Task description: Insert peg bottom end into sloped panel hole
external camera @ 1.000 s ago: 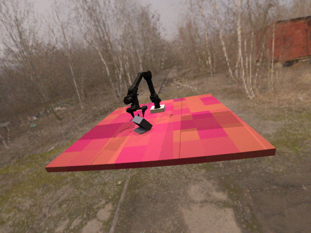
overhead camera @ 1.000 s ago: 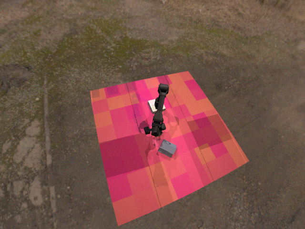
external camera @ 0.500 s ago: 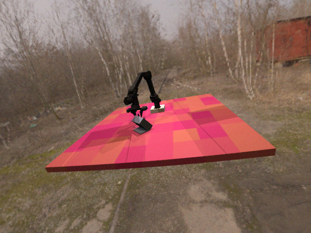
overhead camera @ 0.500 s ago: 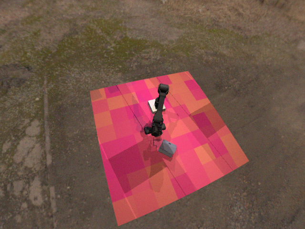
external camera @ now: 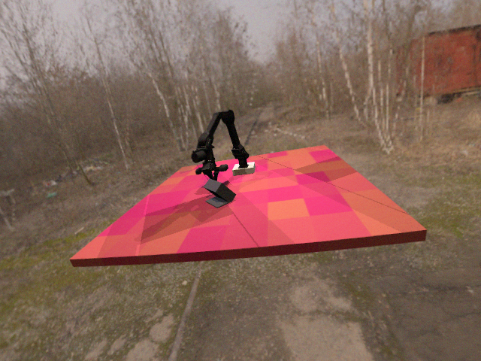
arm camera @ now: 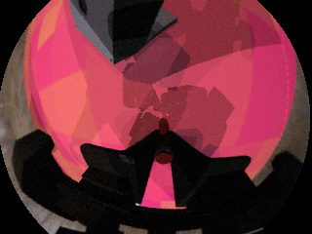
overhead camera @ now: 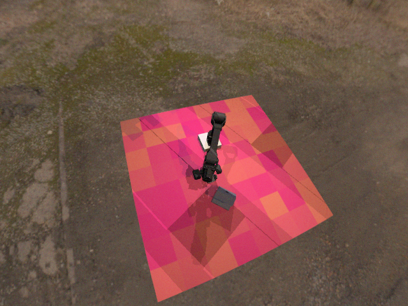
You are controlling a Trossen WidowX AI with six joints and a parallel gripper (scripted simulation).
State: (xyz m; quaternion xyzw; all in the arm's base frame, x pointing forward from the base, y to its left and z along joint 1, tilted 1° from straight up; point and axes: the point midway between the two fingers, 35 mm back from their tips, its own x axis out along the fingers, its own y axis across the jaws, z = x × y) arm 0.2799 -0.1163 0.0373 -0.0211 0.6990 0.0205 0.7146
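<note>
The red peg is upright between the fingertips in the wrist view, its round end toward the camera; the top and exterior views do not show it clearly. My gripper is shut on the peg and points down, beside the panel on the side toward the arm's base. Whether the peg's lower end touches the table cannot be told. The dark grey sloped panel stands on the table. Its hole shows as a dark spot at the top edge of the wrist view.
The arm's base stands on a white block at the back of the table. The pink and orange patchwork table carries dark shadows. The panel is close to the gripper.
</note>
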